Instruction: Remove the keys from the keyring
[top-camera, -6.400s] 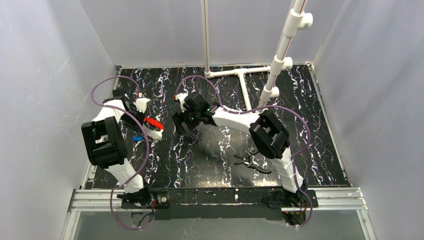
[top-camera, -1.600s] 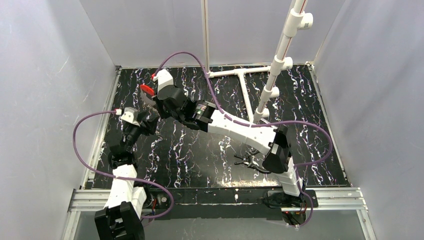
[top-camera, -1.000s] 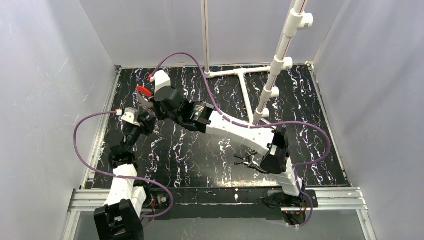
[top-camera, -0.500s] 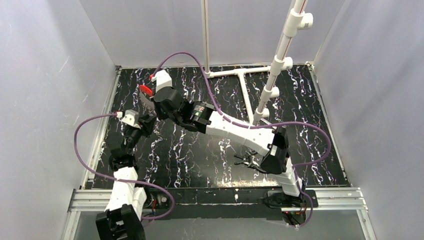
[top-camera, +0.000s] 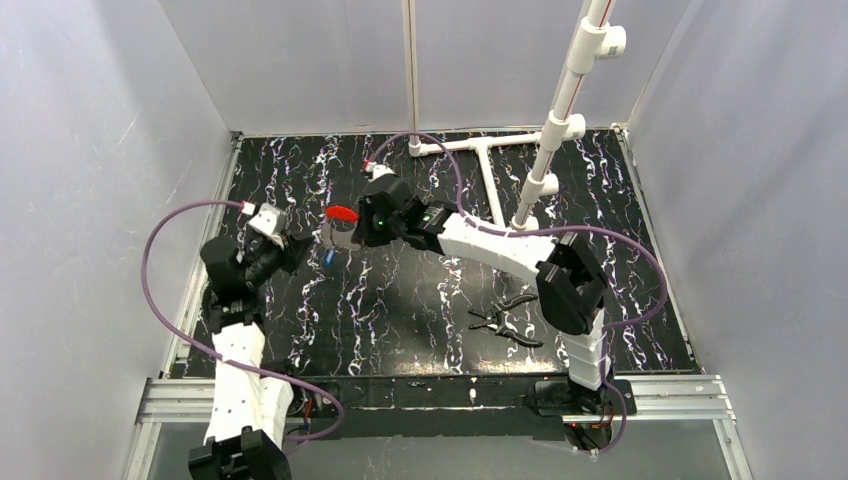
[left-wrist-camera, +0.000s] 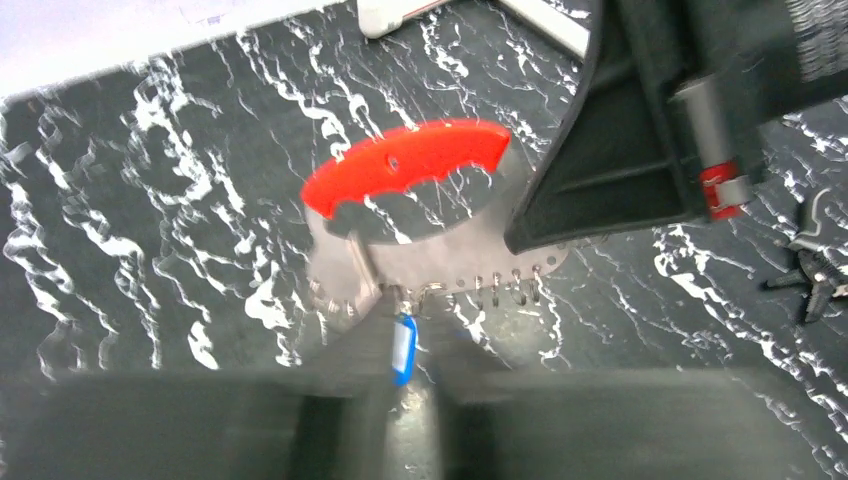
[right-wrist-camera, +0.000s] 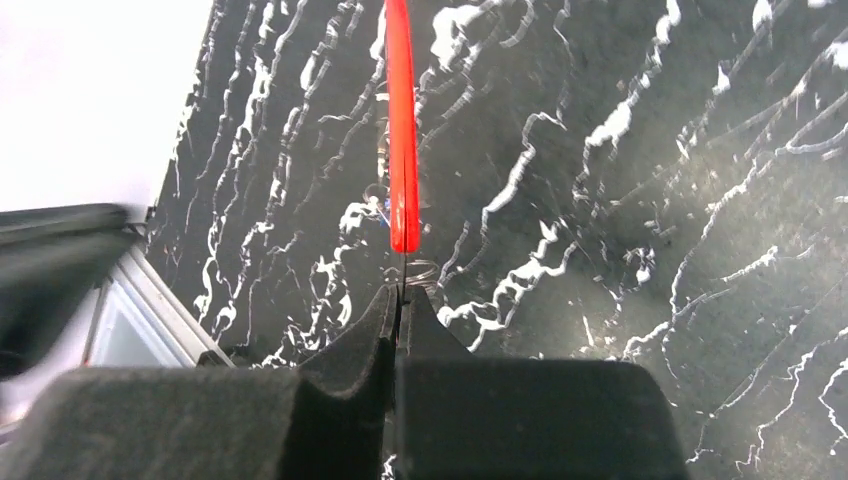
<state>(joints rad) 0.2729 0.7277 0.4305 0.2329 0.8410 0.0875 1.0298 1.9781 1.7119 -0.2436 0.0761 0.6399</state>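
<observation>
The pliers (top-camera: 508, 325) lie near my bases on the counter (top-camera: 420, 320), well away, so no trouble there.

Next is my left end effector (left-wrist-camera: 402, 390). Its jaws stand close w/ the tiny blue key (left-wrist-camera: 402, 347) just past them; it's blurry, but they don't pinch it. That key is so small it could pop out if I tug.

Beside it hang small metal rings (left-wrist-camera: 440, 262), in a row, under the red keyring (left-wrist-camera: 405, 165). My right end effector (right-wrist-camera: 400, 300) is squeezed tight on the keyring's thin edge, up off the counter I think. If the left one pulls hard or crooked, the ring may twist or slide out & the whole thing drops. Both end effectors are v. near each other, so they could bump too.
</observation>
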